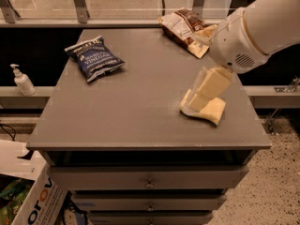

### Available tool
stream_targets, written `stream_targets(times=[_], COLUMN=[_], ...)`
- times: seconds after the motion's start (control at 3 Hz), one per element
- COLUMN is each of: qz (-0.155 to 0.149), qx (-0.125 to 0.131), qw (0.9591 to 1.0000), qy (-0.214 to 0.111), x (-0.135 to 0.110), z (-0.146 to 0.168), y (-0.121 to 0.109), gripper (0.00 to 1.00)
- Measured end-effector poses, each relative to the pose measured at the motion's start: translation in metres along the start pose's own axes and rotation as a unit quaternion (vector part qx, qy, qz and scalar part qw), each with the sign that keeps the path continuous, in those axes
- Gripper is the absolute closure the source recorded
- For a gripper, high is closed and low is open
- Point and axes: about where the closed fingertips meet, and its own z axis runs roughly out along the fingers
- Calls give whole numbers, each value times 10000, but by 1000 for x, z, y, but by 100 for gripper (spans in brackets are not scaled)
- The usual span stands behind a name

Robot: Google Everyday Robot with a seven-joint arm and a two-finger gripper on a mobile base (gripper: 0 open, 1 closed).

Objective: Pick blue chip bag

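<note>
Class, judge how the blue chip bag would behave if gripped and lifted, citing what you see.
The blue chip bag looks crinkled and puffed, so it would likely crumple rather than stay stiff. It lies flat, so rolling seems unlikely. The gripper is well away from it, over the yellow sponge.

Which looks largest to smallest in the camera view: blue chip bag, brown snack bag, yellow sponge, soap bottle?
Tied first: blue chip bag and brown snack bag, alike, the brown one farther back.
Then yellow sponge.
Then soap bottle.
The pincer hangs over the sponge.
</note>
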Motion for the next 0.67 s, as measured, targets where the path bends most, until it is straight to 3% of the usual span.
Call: stream_targets(times=[0.33,0.67], qz=[-250,-231], qx=[-46,-147], qw=[9997,9996], qy=[69,60], x=[2,-2], z=[51,104], y=[-1,-3], gripper=[0,0])
